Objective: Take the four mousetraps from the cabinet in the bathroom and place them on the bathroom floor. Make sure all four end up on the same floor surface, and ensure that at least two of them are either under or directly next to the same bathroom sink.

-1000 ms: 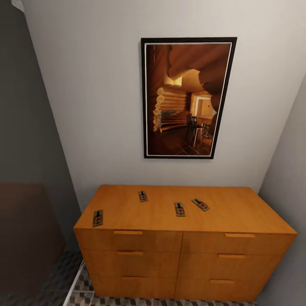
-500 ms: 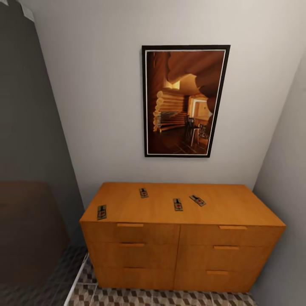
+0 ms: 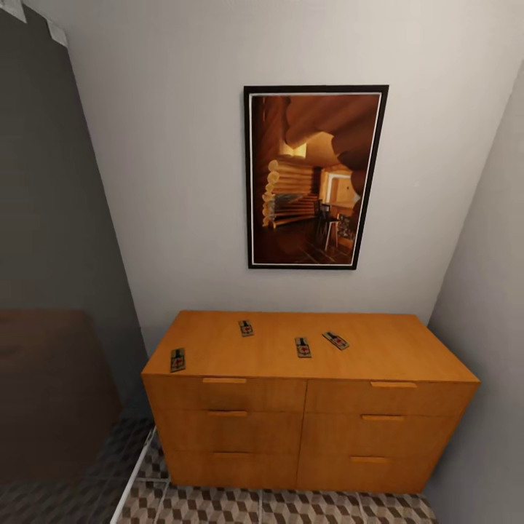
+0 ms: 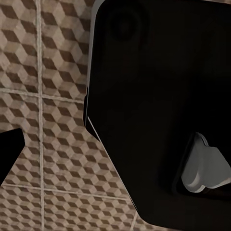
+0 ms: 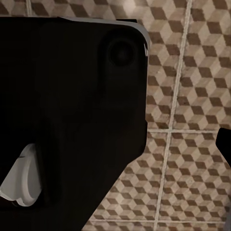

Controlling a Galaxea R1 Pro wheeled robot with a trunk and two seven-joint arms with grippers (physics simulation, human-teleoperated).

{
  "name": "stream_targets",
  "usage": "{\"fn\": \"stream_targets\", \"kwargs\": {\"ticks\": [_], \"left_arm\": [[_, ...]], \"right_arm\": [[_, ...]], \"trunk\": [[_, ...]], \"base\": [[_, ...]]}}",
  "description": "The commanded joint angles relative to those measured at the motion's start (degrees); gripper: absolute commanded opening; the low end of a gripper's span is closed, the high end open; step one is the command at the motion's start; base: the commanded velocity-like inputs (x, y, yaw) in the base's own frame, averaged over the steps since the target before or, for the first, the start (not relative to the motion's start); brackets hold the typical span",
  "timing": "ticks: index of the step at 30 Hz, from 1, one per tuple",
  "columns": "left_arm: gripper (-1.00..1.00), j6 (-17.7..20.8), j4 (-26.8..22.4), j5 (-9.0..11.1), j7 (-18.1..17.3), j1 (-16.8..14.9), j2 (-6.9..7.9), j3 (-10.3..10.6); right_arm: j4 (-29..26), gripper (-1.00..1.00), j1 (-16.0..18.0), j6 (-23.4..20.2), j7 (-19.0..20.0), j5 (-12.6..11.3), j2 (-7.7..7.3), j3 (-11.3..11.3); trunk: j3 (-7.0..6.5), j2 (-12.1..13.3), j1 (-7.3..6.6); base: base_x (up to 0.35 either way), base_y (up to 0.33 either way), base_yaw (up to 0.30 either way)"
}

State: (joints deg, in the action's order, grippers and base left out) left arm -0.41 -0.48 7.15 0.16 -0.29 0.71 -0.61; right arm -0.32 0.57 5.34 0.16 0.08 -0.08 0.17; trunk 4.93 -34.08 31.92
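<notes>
From my head camera I am looking at the cabinet standing against the wall under a framed picture, with all four mousetraps lying flat on its top: one near the front left corner, one further back, one about the middle and one just right of it, turned at a slant. The first three are lying with their long axes running front to back. The traps are lying ahead of me and higher than my hanging arms; the corner trap looks nearer my left arm, the slanted one nearer my right, though I am judging that loosely. A strip of floor is showing below the drawers. Through my left wrist camera I am seeing patterned tiles behind a black body; I cannot tell how that gripper is set. My right wrist camera is giving the same: tiles, a dark housing, fingers undecided.
</notes>
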Motion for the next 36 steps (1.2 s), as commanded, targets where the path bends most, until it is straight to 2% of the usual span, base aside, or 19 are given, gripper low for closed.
{"fn": "stream_targets", "kwargs": {"ticks": [1,23,28,36], "left_arm": [[1.00,-0.06,-0.01,0.49,0.02,-0.04,0.00,-0.01],[1.00,-0.10,-0.05,0.49,0.02,-0.05,0.06,-0.14],[1.00,-0.11,-0.05,0.49,0.02,-0.05,0.08,-0.94],[1.00,-0.10,-0.05,0.49,0.02,-0.05,0.08,-1.78]], "right_arm": [[0.05,1.00,0.05,0.20,0.02,0.01,-0.01,0.01],[0.05,1.00,0.05,0.39,0.02,0.01,-0.03,0.07],[0.11,1.00,0.05,0.44,0.02,0.02,-0.08,0.09],[0.19,1.00,0.05,0.46,0.03,0.05,-0.11,0.09]], "trunk": [[-0.09,0.33,-0.21],[-4.04,9.16,-5.04],[-4.93,11.16,-6.14],[-4.93,11.16,-6.14]], "base": [[-0.005,0.000,0.000],[-0.001,0.000,0.000],[0.000,0.000,0.000],[0.000,0.000,0.000]]}}
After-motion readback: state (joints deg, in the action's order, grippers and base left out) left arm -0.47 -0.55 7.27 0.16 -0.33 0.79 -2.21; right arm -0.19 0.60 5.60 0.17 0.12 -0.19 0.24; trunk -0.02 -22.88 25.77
